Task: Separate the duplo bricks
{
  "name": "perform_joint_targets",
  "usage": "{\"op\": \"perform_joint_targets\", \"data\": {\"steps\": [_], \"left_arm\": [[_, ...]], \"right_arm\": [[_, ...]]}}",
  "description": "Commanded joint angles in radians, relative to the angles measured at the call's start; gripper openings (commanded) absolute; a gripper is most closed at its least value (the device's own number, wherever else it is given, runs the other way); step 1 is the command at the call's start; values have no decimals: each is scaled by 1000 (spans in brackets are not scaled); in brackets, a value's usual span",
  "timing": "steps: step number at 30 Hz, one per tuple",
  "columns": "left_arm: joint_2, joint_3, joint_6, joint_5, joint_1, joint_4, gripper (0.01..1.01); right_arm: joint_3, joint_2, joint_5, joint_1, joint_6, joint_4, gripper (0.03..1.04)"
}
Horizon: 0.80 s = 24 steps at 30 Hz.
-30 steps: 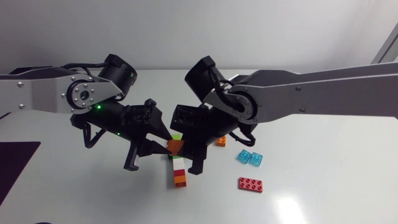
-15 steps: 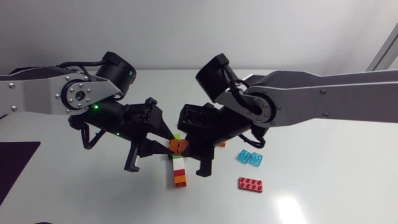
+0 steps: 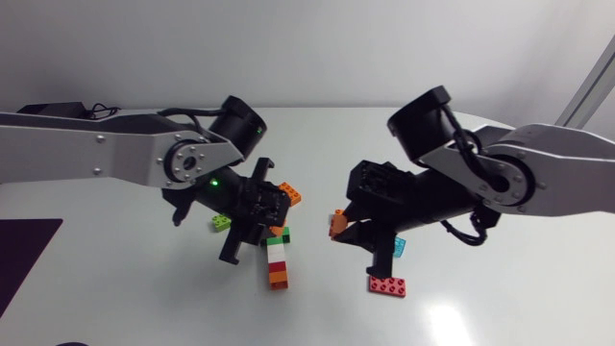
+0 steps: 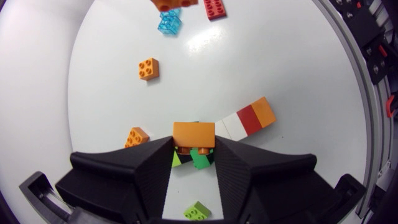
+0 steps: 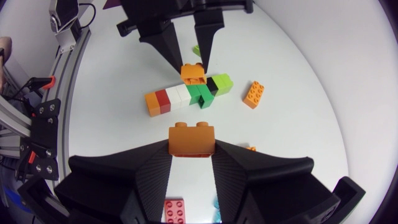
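Bright, even overhead light; white bench near washed out. Round glare patch on bench near right pincer in head view; another well ahead of left pincer in its wrist view. Shadows under both pincers soft, faint. Matte black fingers swallow detail. Wrist views: strong fisheye bending, bench rim curved, corners dark. Orange brick in left pincer crisp.

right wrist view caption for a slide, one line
The right claw shut on an orange brick, facing the left claw shut on a second orange brick beside the multicoloured brick row.
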Motion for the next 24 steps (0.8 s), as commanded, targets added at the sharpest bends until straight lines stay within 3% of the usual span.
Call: {"op": "perform_joint_targets", "data": {"steps": [1,7,13,24], "left_arm": [[57,66,59,-47,-49,17,275],[134,151,122,-144,-137,73,277],[221,201,200,-214,-193,94,277],[303,190,404,-366,-232,97,277]], "right_arm": [[-65,-62,-24,-53,-20,-11,189],[-168,-187,-95,-179,-50,-21,189],[-212,-309,-224,-361,-119,-109,189],[-308,-455,-267,-386,-125,-153,189]]}}
